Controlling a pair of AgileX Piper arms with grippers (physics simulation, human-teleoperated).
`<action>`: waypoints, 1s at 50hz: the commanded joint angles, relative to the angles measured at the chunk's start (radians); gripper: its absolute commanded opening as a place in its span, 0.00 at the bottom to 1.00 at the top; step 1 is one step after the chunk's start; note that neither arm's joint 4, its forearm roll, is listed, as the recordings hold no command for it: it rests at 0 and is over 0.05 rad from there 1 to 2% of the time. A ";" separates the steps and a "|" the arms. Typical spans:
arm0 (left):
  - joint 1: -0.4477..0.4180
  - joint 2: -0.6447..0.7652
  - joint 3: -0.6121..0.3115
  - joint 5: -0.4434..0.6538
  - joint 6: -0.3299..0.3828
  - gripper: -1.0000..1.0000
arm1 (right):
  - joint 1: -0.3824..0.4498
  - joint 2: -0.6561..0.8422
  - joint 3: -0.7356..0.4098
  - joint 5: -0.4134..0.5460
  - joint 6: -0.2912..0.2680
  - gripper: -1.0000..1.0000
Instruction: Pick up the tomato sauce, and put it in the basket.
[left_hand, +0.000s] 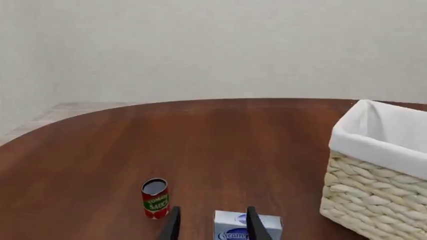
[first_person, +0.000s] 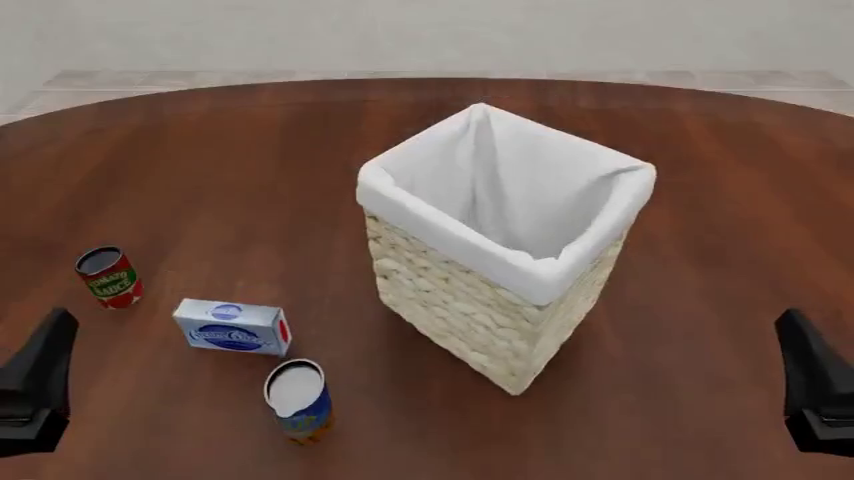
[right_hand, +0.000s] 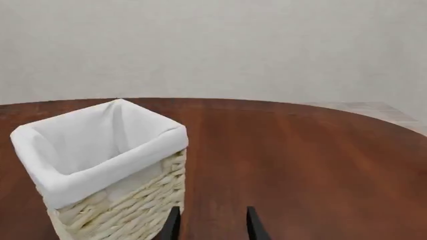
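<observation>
Woven straw basket (first_person: 494, 330), cloth-lined

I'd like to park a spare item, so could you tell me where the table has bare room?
Bare wood runs right of the basket to the right gripper, and behind it. The left is crowded: tomato sauce, blue-and-white box and blue-and-orange can cluster near the left gripper.

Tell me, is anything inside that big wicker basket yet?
Nothing shows inside the basket: only its white cloth lining is visible down the inner walls. The very bottom is hidden by the near walls. The tomato sauce stands outside on the table.
</observation>
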 joint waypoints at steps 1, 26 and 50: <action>0.000 0.003 -0.003 0.000 -0.010 1.00 | 0.007 0.003 -0.003 0.001 -0.001 1.00; 0.044 0.010 -0.008 -0.001 -0.084 1.00 | 0.023 0.007 -0.003 -0.003 -0.020 1.00; 0.014 0.321 -0.203 -0.040 0.026 1.00 | 0.028 0.009 -0.003 -0.003 -0.008 1.00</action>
